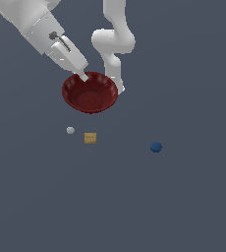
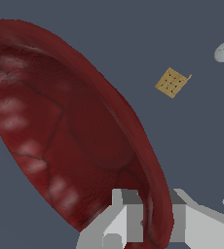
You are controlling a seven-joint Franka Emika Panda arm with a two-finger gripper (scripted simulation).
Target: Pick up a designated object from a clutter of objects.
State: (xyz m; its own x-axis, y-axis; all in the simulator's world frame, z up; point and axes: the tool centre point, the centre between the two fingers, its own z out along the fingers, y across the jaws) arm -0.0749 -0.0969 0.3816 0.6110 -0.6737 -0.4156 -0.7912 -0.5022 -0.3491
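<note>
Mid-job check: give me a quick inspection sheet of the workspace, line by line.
Surface: flat dark grey floor, no marks seen.
Job's thing: red bowl, upright, ribbed inside, nothing in it.
Clutter: grey ball and tan box close together, apart from the bowl; blue ball off alone toward the exterior view's right.
Gripper: gripper straddles the bowl's rim, one finger inside, the other outside; whether it is clamped cannot be told.
Cables: nothing seen.
Surroundings: nothing seen beyond the arm.
</note>
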